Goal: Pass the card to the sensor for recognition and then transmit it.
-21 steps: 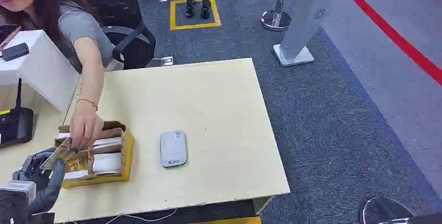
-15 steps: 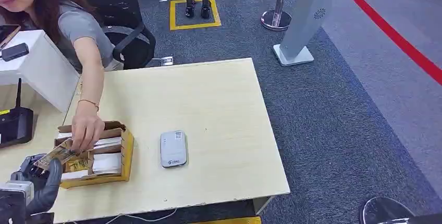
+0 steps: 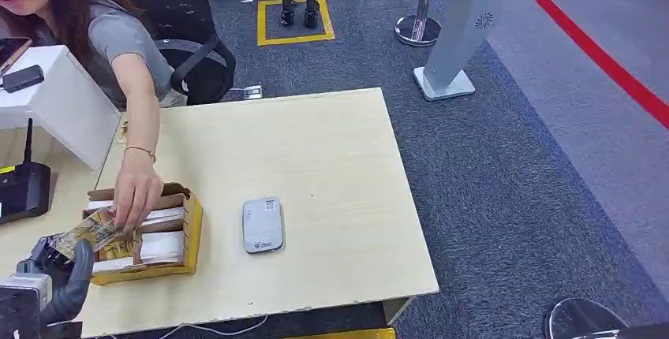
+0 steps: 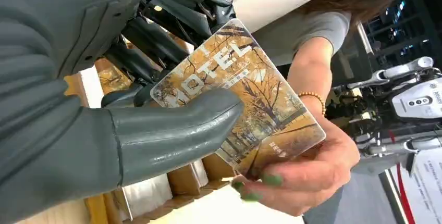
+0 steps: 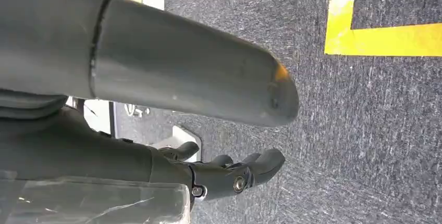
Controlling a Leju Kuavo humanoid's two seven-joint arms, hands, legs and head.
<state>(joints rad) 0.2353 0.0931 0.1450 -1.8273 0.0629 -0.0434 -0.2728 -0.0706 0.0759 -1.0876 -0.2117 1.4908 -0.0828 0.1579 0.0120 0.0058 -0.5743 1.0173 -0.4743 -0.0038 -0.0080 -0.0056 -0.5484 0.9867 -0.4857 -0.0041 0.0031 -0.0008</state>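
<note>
My left hand [image 3: 65,266] is at the table's near left corner and pinches a hotel card [image 3: 92,232] with an autumn-tree picture. Close up, my thumb [image 4: 172,130] lies across the card [image 4: 250,88] with the darker fingers behind it. A person's hand [image 3: 136,197] grips the card's far end, their fingertips [image 4: 260,182] under its edge. The grey card sensor [image 3: 262,225] lies flat on the table to the right of the box. My right hand [image 5: 130,151] hangs over the carpet, fingers apart, holding nothing.
A yellow cardboard box [image 3: 192,232] with white and printed cards stands under the person's hand. The person sits behind the light wooden table [image 3: 315,158]. A black router [image 3: 22,189] and a white box [image 3: 59,98] are at the far left. A stanchion base [image 3: 416,30] stands on the carpet beyond.
My left hand has stayed where it was. The person's hand keeps its hold on the card's far end.
</note>
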